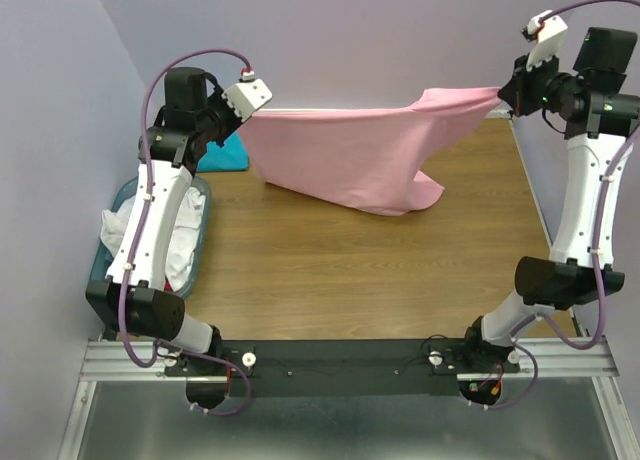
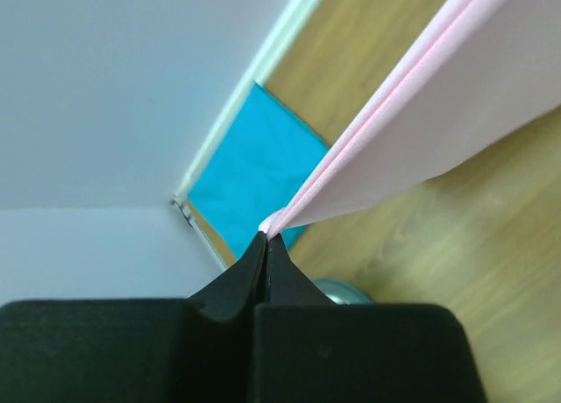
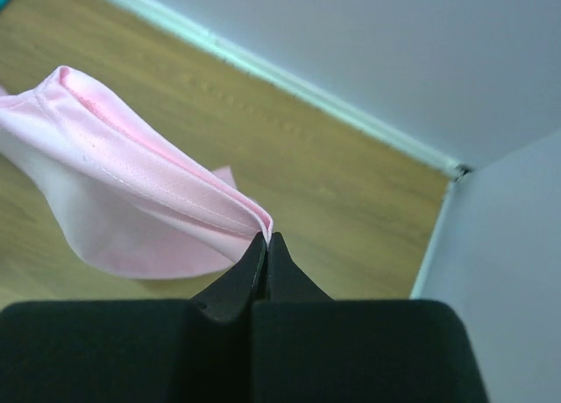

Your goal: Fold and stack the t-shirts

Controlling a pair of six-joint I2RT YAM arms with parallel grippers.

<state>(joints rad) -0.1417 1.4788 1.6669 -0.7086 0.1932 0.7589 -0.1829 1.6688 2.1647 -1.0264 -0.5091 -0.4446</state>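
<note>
Pink t-shirt (image 1: 350, 160) stretched between two robot arms above a wooden worktop (image 1: 350, 280). Left claw (image 2: 266, 238) and right claw (image 3: 266, 236) each pinch an upper corner; the middle droops.

No legible text, label, brand mark, number or sign appears in any of the three views.
</note>
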